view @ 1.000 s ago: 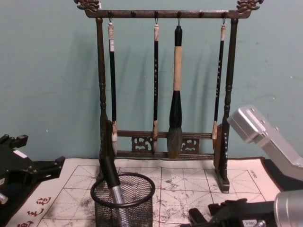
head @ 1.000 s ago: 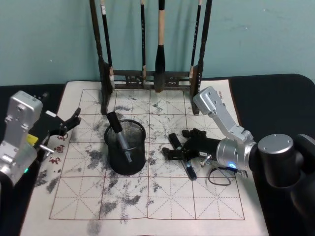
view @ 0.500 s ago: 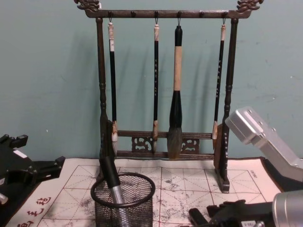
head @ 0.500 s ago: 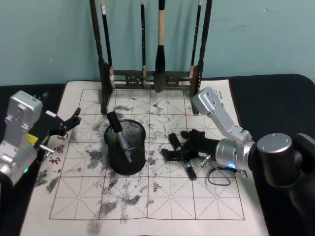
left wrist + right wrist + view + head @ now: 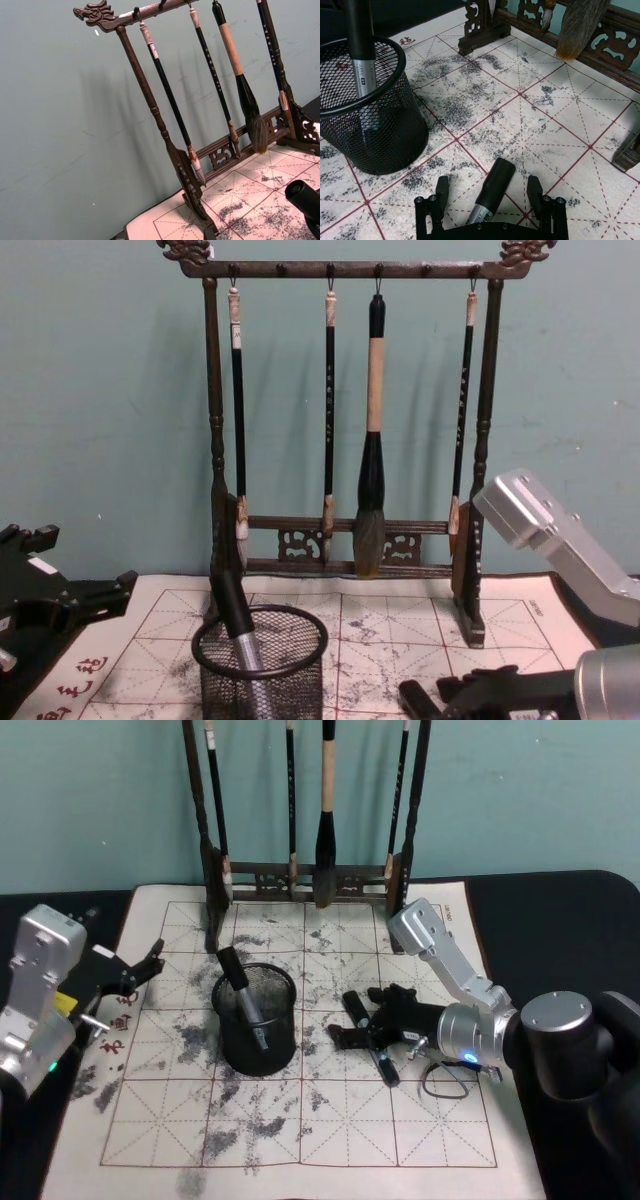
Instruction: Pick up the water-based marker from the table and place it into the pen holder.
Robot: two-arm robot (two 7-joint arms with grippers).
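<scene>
— Teal wall is seen behind, and a gridded, ink-blotted practice mat is spread over the dark table, with a brush rack stood at its far edge. What has been changed in the last second?

— Little. The right gripper has been eased slightly to the left. The water-based marker is framed squarely between its fingers, as the right wrist view confirms.

— Has it been gripped?

— Not yet. The jaws are held wide, one on each side of the barrel, with mat showing in both gaps. The marker is left lying flat on the mat, right of the pen holder and apart from it. A closing squeeze is judged to be what is called for next.

— How is the arm posed?

— It is reached in from the right, wrist kept low, fingers set down at mat level and aimed left towards the holder, where another marker is already leaned.

— And the left gripper?

— It is parked at the mat's left edge, jaws parted, nothing held.
</scene>
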